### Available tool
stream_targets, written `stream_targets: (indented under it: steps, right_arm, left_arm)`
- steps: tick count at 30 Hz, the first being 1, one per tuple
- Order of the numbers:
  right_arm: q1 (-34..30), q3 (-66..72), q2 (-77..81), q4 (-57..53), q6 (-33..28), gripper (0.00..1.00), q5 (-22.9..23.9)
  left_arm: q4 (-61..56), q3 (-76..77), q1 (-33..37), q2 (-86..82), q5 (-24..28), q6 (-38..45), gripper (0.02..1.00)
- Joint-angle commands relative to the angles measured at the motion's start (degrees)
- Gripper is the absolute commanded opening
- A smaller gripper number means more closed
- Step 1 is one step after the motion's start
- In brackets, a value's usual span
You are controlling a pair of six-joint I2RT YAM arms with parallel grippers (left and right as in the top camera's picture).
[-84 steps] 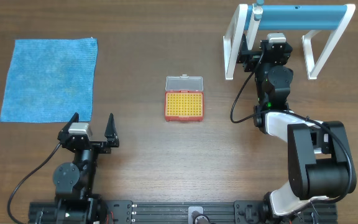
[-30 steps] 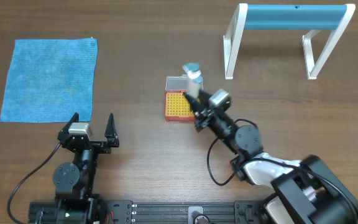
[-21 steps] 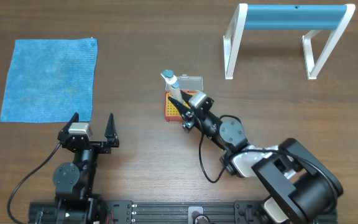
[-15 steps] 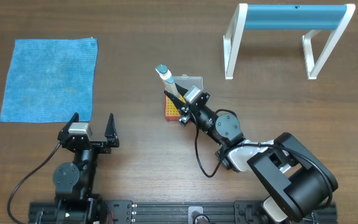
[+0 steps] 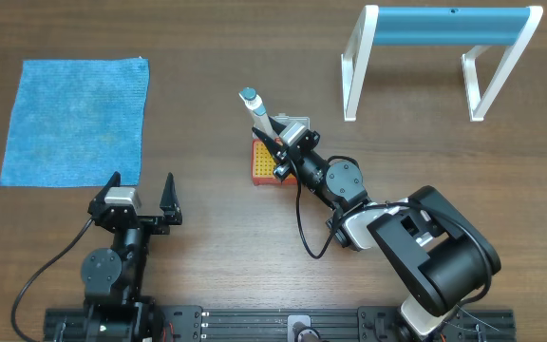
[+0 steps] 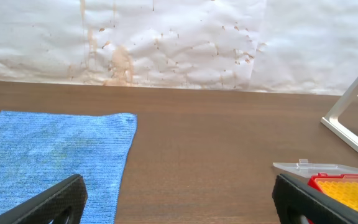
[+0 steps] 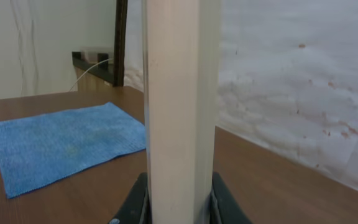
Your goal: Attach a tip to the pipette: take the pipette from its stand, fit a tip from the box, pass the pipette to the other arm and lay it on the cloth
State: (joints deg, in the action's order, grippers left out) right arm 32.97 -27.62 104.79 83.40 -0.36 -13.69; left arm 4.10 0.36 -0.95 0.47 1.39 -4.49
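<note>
Wooden bench [image 5: 207, 247] holds the tip box [image 5: 262, 166] beneath the right tool [image 5: 273, 147], clamped on the pipette [image 5: 257, 112]: align one tip, press straight down.

Soft, even light from above fills the top view: the counter [image 5: 207, 247] carries no glare, and the stand [image 5: 349, 85] throws only faint shadows. In the right wrist view the pipette [image 7: 179, 93] looms close, pale and out of focus; the cloth [image 7: 67, 146] behind it is evenly lit
</note>
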Motion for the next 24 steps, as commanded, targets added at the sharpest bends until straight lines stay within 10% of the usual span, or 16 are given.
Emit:
stream_targets:
  steps: [1,24]
  right_arm:
    - [-0.3,-1.0,1.0,0.5,-0.6,0.080,-0.7]
    - [-2.2,1.4,-0.3,0.5,-0.4,0.080,-5.5]
  left_arm:
    - [0.5,0.0,-0.2,-0.1,0.6,0.7,0.965]
    - [0.5,0.0,-0.2,-0.1,0.6,0.7,0.965]
